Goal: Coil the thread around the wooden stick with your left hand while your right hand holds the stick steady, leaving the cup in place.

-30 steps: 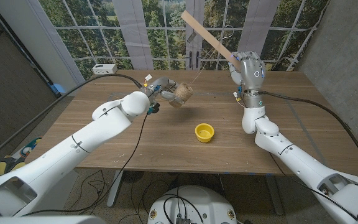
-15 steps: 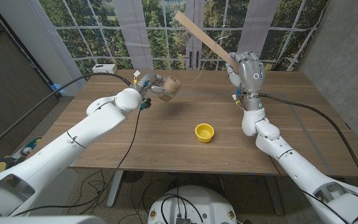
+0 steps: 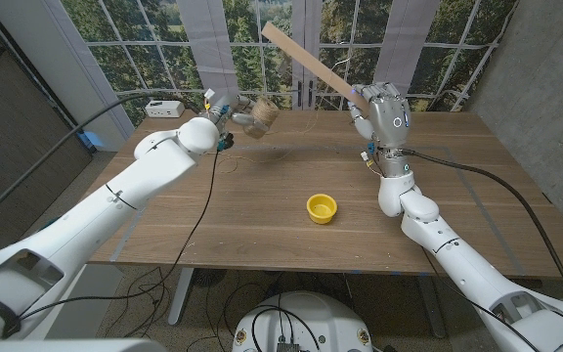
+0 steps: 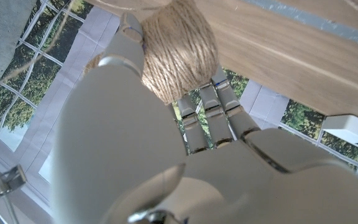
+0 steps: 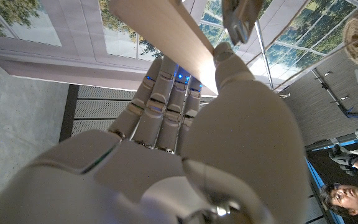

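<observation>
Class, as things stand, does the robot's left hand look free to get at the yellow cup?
Probably not: the left hand grips the ball of thread above the table's far side, though nothing stands around the yellow cup.

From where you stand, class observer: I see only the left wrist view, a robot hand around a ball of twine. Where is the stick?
Observer: The head view shows the wooden stick gripped by the right robot hand, slanting up toward the windows.
Operator: And the cup?
Observer: The yellow cup stands upright on the table, in front of and between the two arms, touched by neither.
Operator: Is my twine near the stick?
Observer: No. The left robot hand holds the twine ball raised over the table's far left part, well apart from the stick.
</observation>
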`<state>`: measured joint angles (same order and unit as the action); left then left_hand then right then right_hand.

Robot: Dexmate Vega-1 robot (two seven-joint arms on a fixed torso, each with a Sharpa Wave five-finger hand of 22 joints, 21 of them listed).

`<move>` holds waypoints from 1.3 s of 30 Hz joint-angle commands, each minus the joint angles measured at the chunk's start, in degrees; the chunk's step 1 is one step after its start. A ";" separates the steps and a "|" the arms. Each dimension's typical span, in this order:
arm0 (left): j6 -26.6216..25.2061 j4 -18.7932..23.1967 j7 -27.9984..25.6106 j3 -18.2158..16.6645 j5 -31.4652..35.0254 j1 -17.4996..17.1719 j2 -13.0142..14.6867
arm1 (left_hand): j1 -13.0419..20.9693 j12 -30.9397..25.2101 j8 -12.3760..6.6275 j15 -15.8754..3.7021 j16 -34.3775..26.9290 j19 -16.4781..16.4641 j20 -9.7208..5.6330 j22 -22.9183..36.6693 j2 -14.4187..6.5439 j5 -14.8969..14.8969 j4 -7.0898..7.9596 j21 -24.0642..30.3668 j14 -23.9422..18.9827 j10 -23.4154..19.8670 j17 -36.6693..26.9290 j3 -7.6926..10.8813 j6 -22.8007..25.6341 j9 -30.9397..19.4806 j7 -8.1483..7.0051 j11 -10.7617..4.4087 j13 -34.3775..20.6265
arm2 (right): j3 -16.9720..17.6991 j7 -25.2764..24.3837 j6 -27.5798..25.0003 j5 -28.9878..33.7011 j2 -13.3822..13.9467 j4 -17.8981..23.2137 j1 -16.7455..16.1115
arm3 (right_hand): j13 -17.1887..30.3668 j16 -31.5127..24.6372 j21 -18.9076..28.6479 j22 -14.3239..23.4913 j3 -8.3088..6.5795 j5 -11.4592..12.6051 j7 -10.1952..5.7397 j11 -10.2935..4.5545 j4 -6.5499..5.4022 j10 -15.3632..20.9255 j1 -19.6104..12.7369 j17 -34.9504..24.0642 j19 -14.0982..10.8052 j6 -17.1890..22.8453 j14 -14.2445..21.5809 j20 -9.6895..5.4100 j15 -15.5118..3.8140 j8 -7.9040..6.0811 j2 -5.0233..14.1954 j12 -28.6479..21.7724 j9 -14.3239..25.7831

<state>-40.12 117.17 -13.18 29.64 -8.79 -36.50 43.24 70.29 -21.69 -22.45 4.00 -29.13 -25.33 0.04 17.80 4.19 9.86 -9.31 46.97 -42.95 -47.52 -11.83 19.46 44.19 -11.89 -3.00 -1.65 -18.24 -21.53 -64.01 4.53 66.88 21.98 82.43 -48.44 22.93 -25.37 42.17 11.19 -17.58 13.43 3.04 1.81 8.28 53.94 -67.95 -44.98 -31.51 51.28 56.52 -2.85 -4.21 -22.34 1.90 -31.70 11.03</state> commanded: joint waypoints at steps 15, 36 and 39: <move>-4.88 -0.09 3.45 3.46 4.47 14.50 -0.24 | 12.84 0.41 -0.04 -17.71 0.03 0.54 -0.12 -0.08 -12.98 0.47 0.20 1.43 -14.14 -5.33 -17.82 0.39 16.49 -0.44 0.31 -4.89 -10.78 | 1.75 0.01 2.55 3.41 -2.34 -2.29 0.19 | 2.27 0.41 1.02 -0.08 -0.33 0.57 -8.16 -5.53 -0.22 6.21 -4.82 -0.55 0.53 8.19 5.22 -2.44 -8.60 -0.35 5.24 -0.13 1.49; -9.11 -3.82 5.17 6.78 7.25 25.45 -4.78 | 12.83 0.87 0.13 -17.72 0.38 0.98 -0.23 -0.44 -12.93 0.46 0.24 2.72 -14.24 -5.55 -18.16 0.38 16.49 -0.49 0.24 -4.99 -11.20 | 6.28 0.01 7.81 8.24 -5.48 -4.43 -0.67 | 2.29 0.92 1.76 -0.16 -0.32 0.74 -8.16 -5.76 -0.18 6.35 -4.81 -0.82 0.77 8.25 5.46 -2.56 -8.66 -0.29 5.11 0.17 1.49; -9.44 -5.05 5.32 7.34 7.51 27.04 -5.88 | 12.82 0.95 0.16 -17.72 0.42 1.06 -0.21 -0.50 -12.91 0.45 0.24 2.89 -14.26 -5.55 -18.20 0.38 16.49 -0.49 0.40 -5.00 -11.25 | 6.88 0.01 8.61 8.96 -5.98 -4.99 -0.61 | 2.34 0.97 1.88 -0.17 -0.31 0.76 -8.13 -5.73 -0.19 6.49 -4.78 -0.87 0.78 8.33 5.51 -2.56 -8.66 -0.30 5.11 0.14 1.49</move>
<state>-46.81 114.94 -9.17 34.84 -3.20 -15.55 40.09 70.41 -21.02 -21.85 4.01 -28.79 -24.42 -0.11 17.26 4.31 9.95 -9.30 49.20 -42.97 -47.71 -11.83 19.45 44.69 -11.89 -2.88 -1.86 -18.33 -17.35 -64.00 10.17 73.40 18.01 79.17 -48.83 23.79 -24.43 43.70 10.92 -17.57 13.78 3.03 1.81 8.27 53.94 -68.04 -45.62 -30.90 51.27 56.84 -3.07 -4.11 -22.53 1.81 -31.42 11.03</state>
